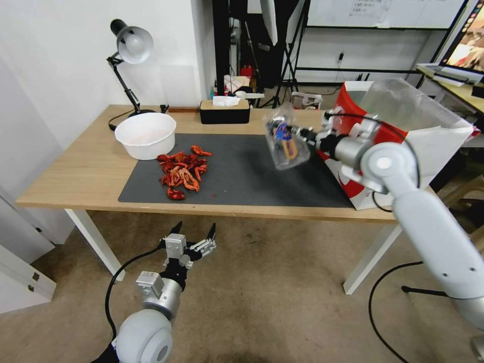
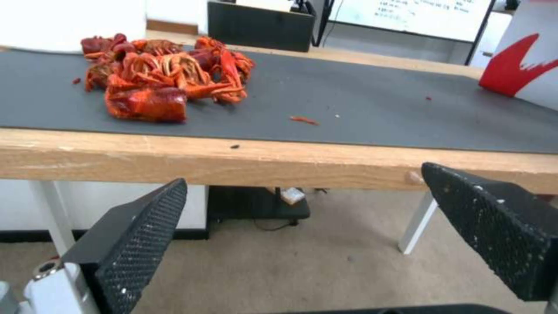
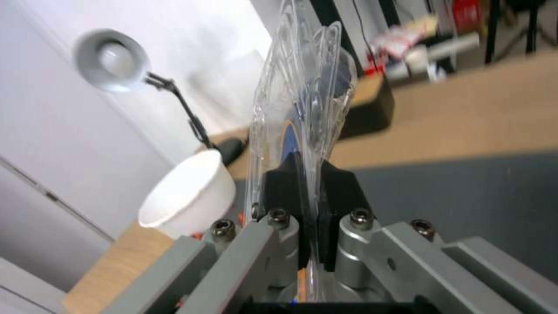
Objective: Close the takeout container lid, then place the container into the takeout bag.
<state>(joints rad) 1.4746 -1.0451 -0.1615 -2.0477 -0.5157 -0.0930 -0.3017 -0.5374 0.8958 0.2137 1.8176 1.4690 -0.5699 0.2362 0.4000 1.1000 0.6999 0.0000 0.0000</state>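
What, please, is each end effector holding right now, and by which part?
Right end effector pinches the container by its edge; left end effector holds nothing.

Silver-grey arms w/ round white joints, black cables, black textured gripper pads [image 2: 139, 235], hex screws.

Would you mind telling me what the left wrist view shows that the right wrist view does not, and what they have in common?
Left wrist view alone: the pile of red crayfish on the dark mat, the takeout bag with its red logo at the mat's far end, and the open left pincer hanging below the table edge.

Right wrist view alone: the right pincer shut on the container, held on edge in the air, and the desk lamp.

Both: the white bowl, the black tissue box, the dark mat and the wooden table.
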